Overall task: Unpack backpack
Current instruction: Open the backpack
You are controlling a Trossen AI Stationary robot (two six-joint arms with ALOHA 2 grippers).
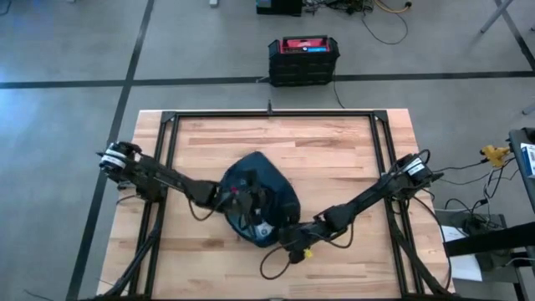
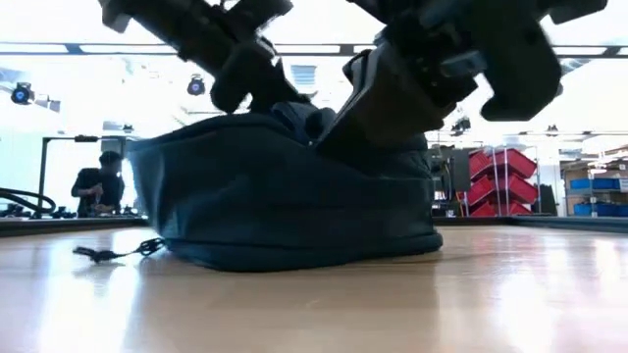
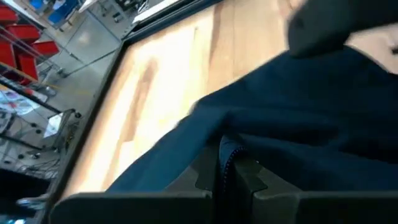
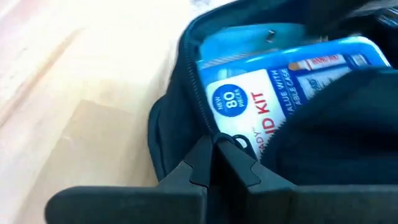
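The dark navy backpack (image 1: 255,196) lies on its broad side at the middle of the wooden table; in the low view the backpack (image 2: 285,201) is a low mound. Its zipped opening gapes, and the right wrist view shows a blue-and-white first-aid kit box (image 4: 273,81) inside. My left gripper (image 1: 236,199) is shut on the backpack's left upper part. My right gripper (image 1: 282,237) is shut on the opening at the near right end. A thin cord (image 2: 118,252) trails from the backpack onto the table. My left gripper pinches a raised fold of navy fabric with a zipper line (image 3: 229,155) between its two fingers (image 3: 205,177), coming from the table's left and slanting down. The backpack's underside stays on the table. My right gripper pinches the zippered rim of the opening (image 4: 217,140) between its two fingers (image 4: 245,169), slanting down from the table's right near side. The rim stands up beside the first-aid kit box. The backpack rests on the table.
A black frame (image 1: 272,114) runs along the table's far edge and down both sides. A black box with a red top (image 1: 303,58) sits on the floor beyond the far edge. Bare wood lies far and right of the backpack. A person (image 2: 98,186) sits in the room behind.
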